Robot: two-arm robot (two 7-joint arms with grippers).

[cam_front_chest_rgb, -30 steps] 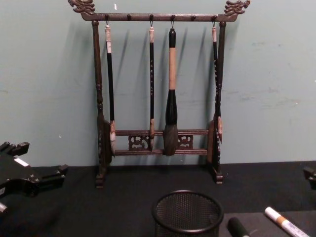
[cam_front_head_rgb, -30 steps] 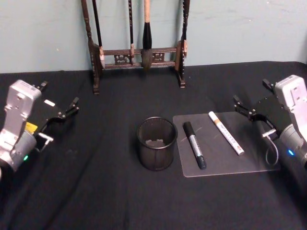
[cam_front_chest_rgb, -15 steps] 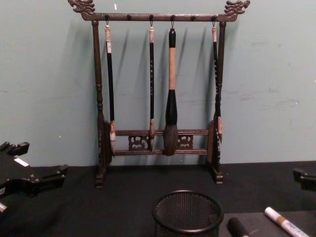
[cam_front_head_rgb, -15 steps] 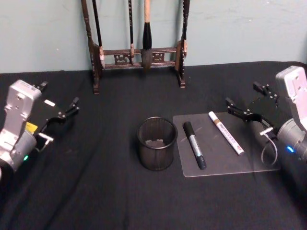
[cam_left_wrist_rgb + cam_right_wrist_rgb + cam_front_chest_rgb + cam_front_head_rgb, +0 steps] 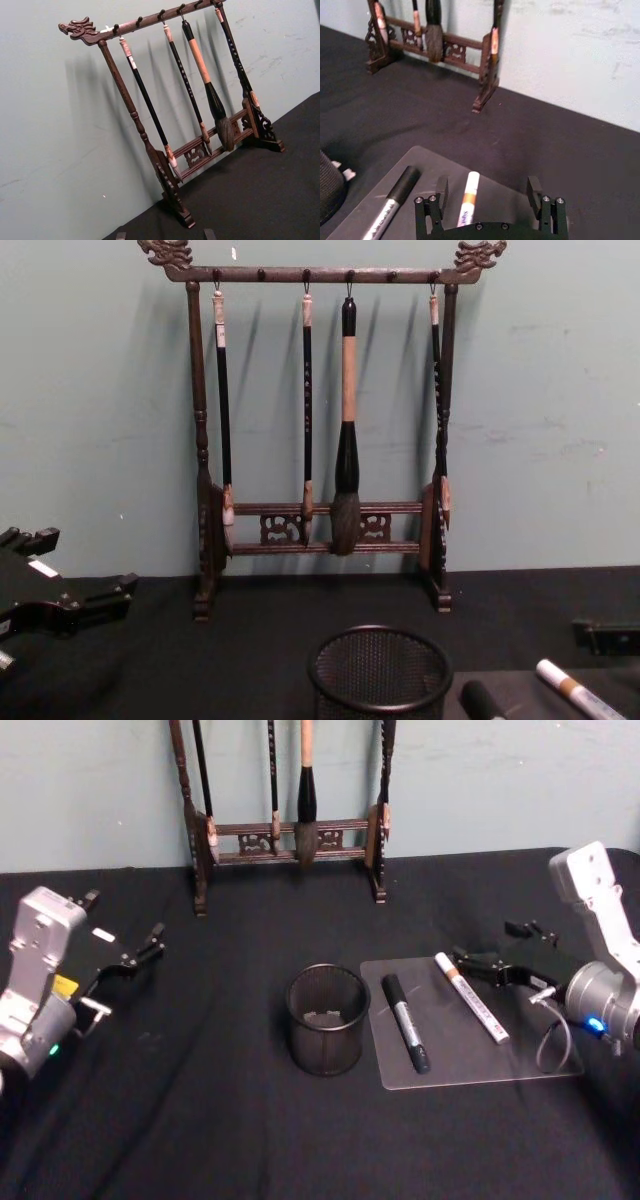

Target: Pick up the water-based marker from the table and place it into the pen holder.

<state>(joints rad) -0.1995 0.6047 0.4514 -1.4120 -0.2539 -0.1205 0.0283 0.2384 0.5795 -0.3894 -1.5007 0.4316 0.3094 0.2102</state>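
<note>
A: Step in hand?
B: Approach. Right end effector point(image 5: 487, 189) empty, jaws wide, nearing the white marker point(image 5: 466, 200) (judged the water-based one) on the clear mat point(image 5: 470, 1065). Lower mid-barrel; close squarely.
A: Tally?
B: Markers, two, one black point(image 5: 405, 1023). Pen holder point(image 5: 327, 1020), one, beside the mat. Brush rack point(image 5: 290, 828), one; brushes point(image 5: 347, 455), four. Left end effector point(image 5: 165, 233), open, parked at the bench point(image 5: 220, 1120) left.
</note>
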